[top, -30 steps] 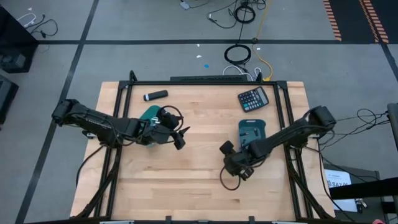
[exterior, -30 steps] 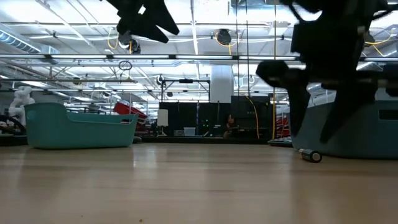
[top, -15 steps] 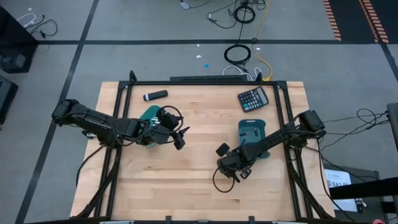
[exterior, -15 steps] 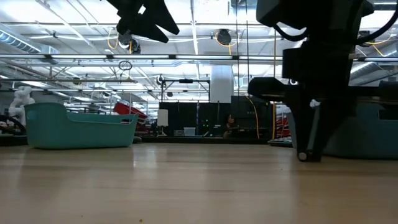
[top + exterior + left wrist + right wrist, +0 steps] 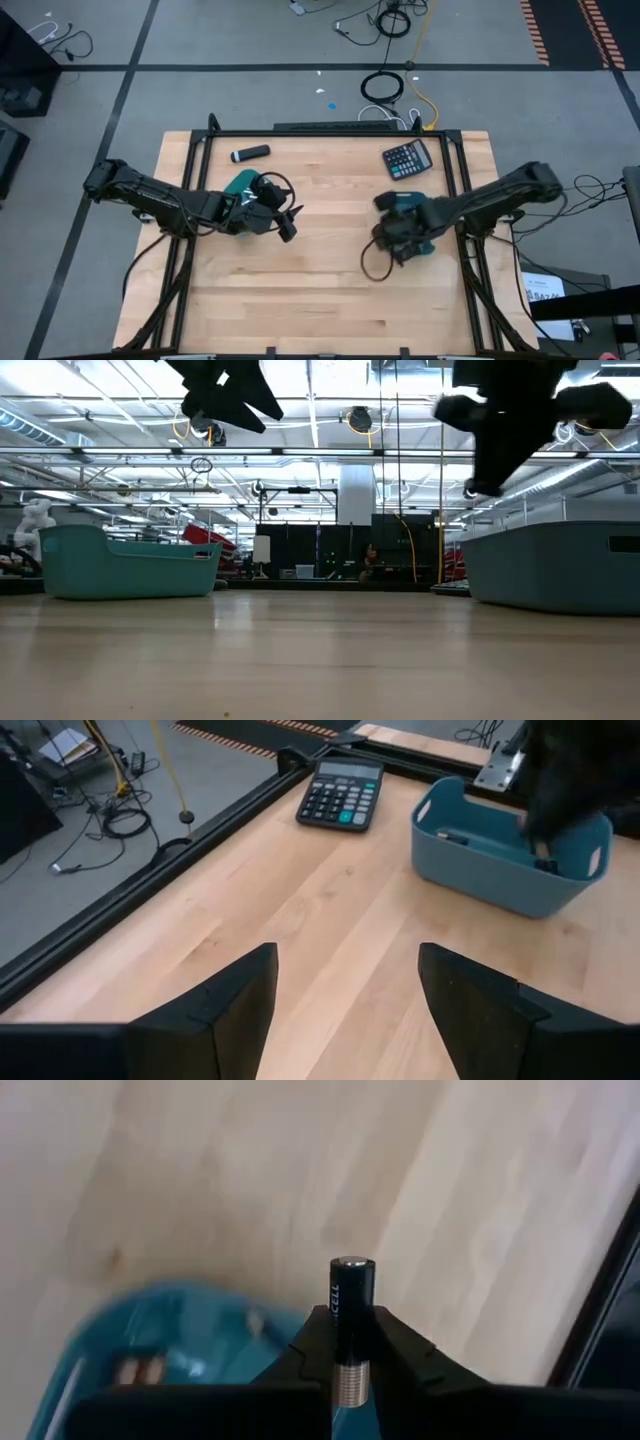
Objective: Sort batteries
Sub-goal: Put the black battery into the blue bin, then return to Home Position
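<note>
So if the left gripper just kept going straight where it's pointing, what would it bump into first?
Probably the calculator. The left gripper faces bare table first, then that calculator farther on, though depth is hard to judge.

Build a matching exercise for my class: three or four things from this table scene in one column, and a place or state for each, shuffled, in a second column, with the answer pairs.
Things
1. battery
2. calculator
3. left gripper
4. marker

Places or states
A. open, holding nothing
B. at the table's far edge, right side
C. clamped in the right gripper
D. at the table's far edge, left side

Pairs: 1-C, 2-B, 3-A, 4-D
</note>
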`<move>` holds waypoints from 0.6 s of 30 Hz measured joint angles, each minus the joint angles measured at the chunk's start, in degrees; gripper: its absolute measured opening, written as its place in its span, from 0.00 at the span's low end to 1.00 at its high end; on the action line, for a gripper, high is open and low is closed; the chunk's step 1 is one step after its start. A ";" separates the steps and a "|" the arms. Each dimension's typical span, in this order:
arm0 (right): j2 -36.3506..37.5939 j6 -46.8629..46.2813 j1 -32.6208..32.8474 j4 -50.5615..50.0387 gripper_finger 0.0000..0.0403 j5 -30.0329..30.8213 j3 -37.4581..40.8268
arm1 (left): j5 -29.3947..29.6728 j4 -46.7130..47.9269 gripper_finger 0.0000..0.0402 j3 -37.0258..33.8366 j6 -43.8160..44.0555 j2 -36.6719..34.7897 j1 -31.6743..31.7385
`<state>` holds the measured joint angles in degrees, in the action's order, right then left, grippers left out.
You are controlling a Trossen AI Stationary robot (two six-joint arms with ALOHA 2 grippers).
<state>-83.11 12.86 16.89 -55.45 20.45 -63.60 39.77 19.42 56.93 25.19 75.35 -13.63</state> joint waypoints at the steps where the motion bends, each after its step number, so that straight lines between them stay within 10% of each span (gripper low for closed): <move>1: 1.72 -2.42 -0.57 -2.17 0.05 -0.73 0.33 | 0.05 0.46 0.63 0.00 0.30 0.00 -0.02; 18: 9.49 -18.78 -1.90 -11.79 0.41 -0.64 5.52 | 0.24 1.11 0.63 -0.02 1.07 0.00 0.09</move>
<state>-73.62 -5.92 15.00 -67.24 19.82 -58.08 40.01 20.53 56.90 26.26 75.35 -13.54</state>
